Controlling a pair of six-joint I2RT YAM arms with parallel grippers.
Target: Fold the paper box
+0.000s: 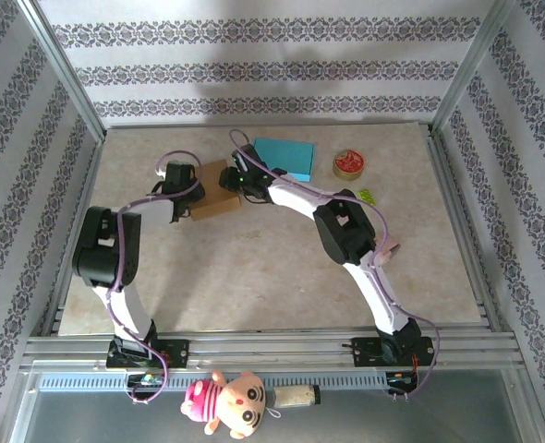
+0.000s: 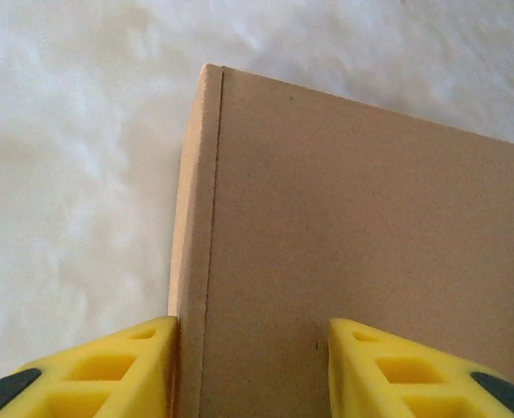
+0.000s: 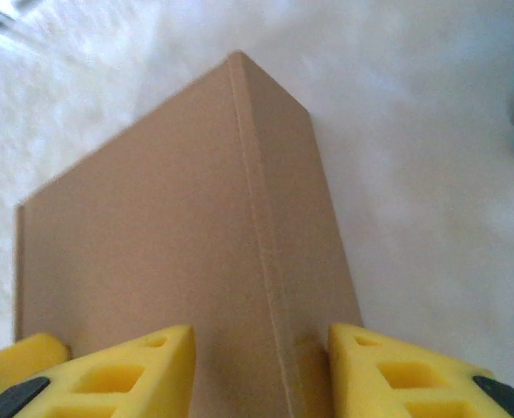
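The brown paper box (image 1: pixel 215 196) lies on the table left of centre, held between both arms. My left gripper (image 1: pixel 189 196) is at its left edge. In the left wrist view that gripper (image 2: pixel 253 370) straddles the edge of the box (image 2: pixel 353 218), with one yellow finger (image 2: pixel 126 374) against the narrow side and the other on the broad face. My right gripper (image 1: pixel 233 180) is at the right edge of the box. In the right wrist view it (image 3: pixel 261 374) sits astride the creased edge of the box (image 3: pixel 152 252), one pad on each face.
A blue flat block (image 1: pixel 284 157) lies just behind the right gripper. A red round tin (image 1: pixel 349 165) and a small green item (image 1: pixel 367 195) sit to the right. Metal rails frame the table. A pink plush toy (image 1: pixel 228 406) lies below the near rail.
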